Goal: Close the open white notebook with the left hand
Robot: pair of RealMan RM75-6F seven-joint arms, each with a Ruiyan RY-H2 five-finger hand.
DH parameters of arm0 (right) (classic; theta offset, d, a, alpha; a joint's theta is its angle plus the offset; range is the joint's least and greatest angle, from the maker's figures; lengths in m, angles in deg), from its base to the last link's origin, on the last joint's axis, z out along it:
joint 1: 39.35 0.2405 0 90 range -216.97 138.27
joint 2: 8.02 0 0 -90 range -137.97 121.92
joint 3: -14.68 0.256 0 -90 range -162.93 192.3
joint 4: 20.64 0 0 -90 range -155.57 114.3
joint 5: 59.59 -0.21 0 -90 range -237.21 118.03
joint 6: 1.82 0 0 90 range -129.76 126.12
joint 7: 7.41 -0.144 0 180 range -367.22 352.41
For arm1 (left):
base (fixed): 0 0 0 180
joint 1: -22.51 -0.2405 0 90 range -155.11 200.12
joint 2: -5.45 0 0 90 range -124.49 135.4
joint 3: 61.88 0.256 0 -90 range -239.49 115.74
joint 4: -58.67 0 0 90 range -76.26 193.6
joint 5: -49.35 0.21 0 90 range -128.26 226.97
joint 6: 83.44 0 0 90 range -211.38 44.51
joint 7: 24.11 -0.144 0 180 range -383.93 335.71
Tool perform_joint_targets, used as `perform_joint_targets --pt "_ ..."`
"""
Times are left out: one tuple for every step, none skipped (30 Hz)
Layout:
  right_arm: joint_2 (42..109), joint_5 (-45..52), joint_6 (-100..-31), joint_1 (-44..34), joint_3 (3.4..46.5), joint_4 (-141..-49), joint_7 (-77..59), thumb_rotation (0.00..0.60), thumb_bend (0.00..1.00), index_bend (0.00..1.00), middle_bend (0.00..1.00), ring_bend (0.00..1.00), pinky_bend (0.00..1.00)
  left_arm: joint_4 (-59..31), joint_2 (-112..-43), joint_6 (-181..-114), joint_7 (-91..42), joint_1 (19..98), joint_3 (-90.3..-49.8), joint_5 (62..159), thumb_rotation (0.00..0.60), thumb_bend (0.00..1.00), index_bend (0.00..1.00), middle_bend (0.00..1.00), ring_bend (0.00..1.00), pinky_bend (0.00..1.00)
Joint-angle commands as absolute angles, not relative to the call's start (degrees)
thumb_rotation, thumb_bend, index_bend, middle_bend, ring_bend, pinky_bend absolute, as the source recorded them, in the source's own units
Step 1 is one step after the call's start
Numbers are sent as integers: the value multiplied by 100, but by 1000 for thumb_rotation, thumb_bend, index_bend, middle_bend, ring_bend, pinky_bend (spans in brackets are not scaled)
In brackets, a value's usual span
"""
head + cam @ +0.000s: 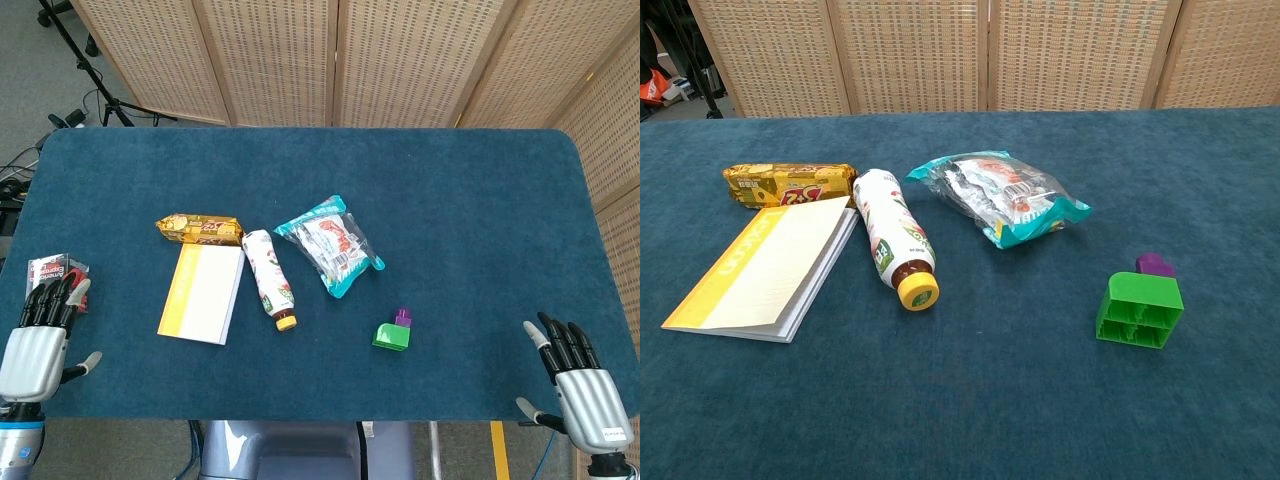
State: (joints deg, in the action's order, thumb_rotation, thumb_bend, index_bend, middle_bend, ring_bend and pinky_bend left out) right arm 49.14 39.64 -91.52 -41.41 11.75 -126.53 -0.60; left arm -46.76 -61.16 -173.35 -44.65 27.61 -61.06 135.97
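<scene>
The notebook [202, 293] lies shut and flat on the blue table, its yellow and white cover facing up; the chest view shows the notebook [763, 271] at the left. My left hand [37, 340] hovers at the table's left front corner, well left of the notebook, fingers apart and holding nothing. My right hand [577, 380] sits at the right front corner, fingers spread and empty. Neither hand shows in the chest view.
A gold biscuit pack [200, 229] lies just behind the notebook. A white bottle with a yellow cap [269, 277] lies beside its right edge. A snack bag [329, 245], a green block [391, 335] and a red packet [55, 274] also sit on the table [450, 190].
</scene>
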Motion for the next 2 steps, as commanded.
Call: perform_joint_targets --pt "4901 3942 -9129 -4139 1170 -12677 -19 600 41 0 0 0 0 -4931 -5895 -17255 -4530 2668 -5986 13538 600 83 0 0 0 0" --pt "4898 3931 -9121 -4139 1169 -12684 -13 600 41 0 0 0 0 -4990 -5815 -17169 -4500 2671 -5945 13508 600 83 0 0 0 0"
